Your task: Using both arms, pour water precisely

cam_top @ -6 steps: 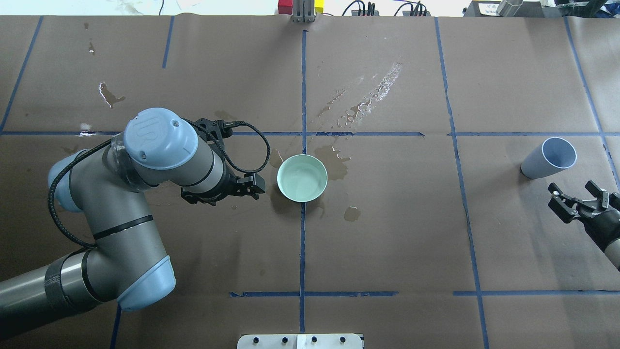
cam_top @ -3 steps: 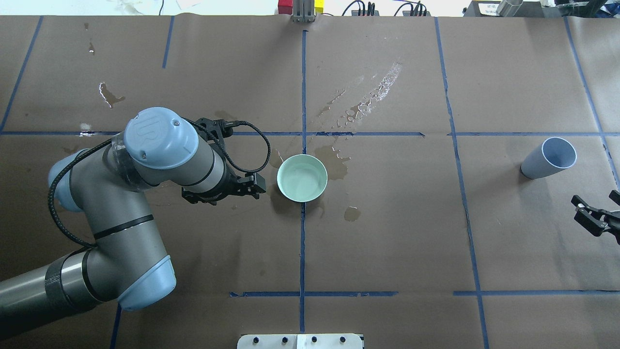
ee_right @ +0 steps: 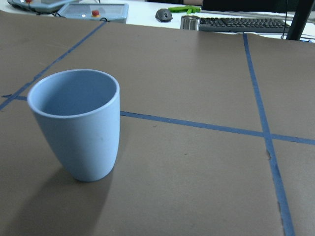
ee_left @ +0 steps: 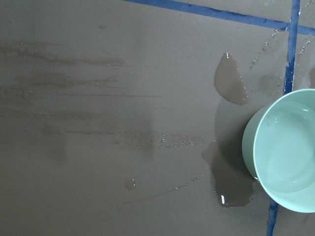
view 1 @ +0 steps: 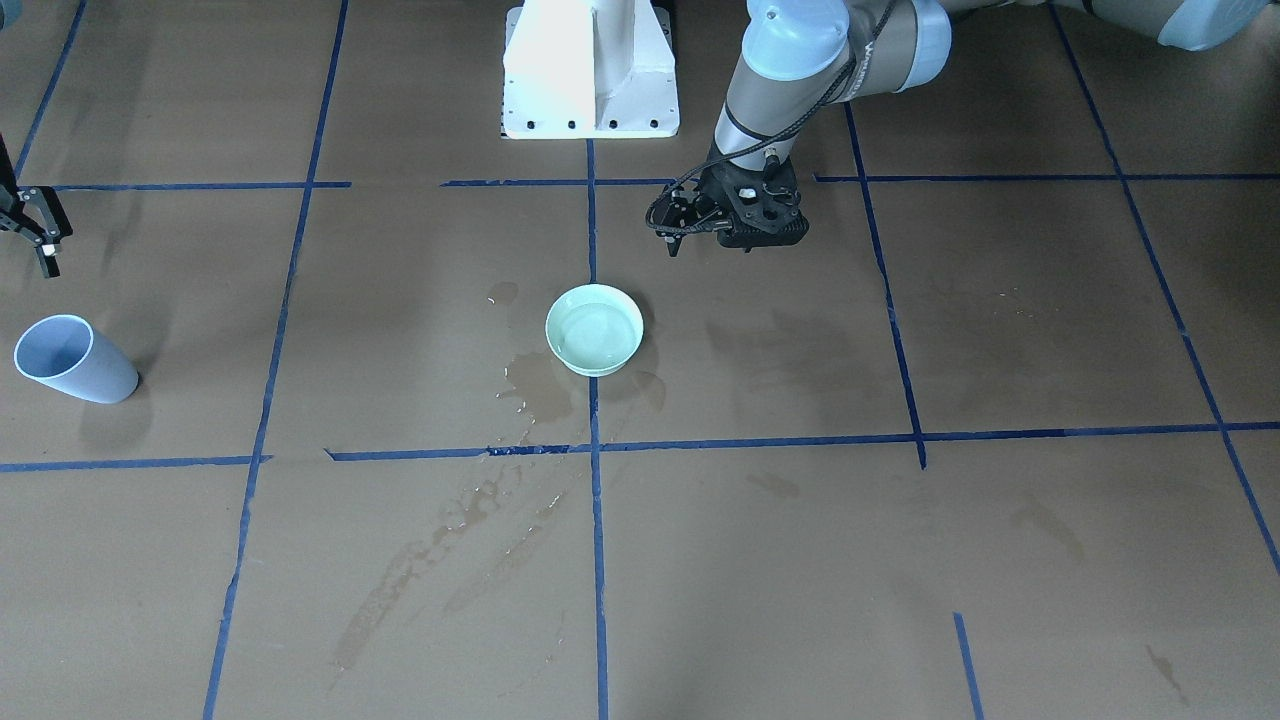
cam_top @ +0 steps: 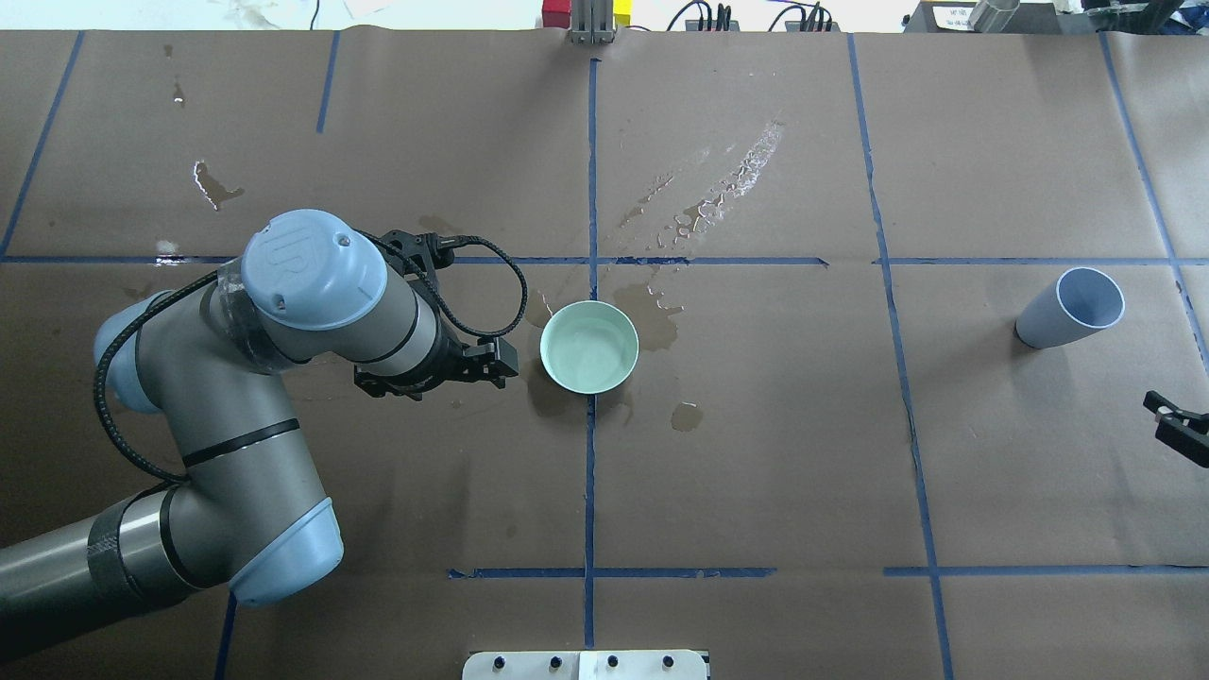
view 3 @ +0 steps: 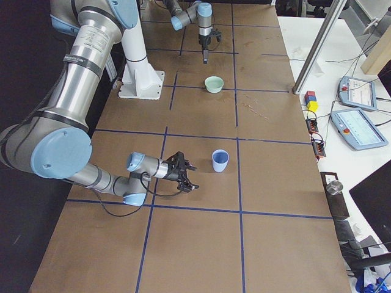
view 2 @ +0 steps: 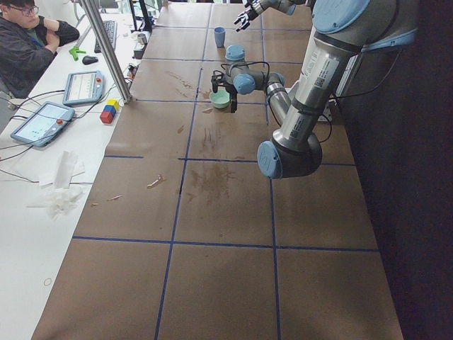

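Observation:
A mint-green bowl [cam_top: 588, 347] stands at the table's middle and holds a little clear water [ee_left: 295, 157] with a faint gloss. My left gripper [cam_top: 491, 364] points down just left of the bowl and apart from it; it is open. It also shows in the front view [view 1: 672, 240]. A light-blue cup [cam_top: 1072, 307] stands upright at the far right, and its inside looks empty in the right wrist view [ee_right: 76, 123]. My right gripper [view 1: 40, 235] is open and empty, nearer the robot than the cup, and only just shows at the overhead view's edge [cam_top: 1179, 425].
Brown paper with blue tape lines [cam_top: 590, 472] covers the table. Wet patches [cam_top: 661, 321] lie around the bowl and a long streak lies beyond it [cam_top: 727, 184]. The white pedestal base [view 1: 590, 70] stands in front of the bowl. An operator [view 2: 28, 42] sits at a side desk.
My right gripper has drawn back from the cup towards the right edge and has almost left the overhead view. The left arm, the bowl and the cup have not moved.

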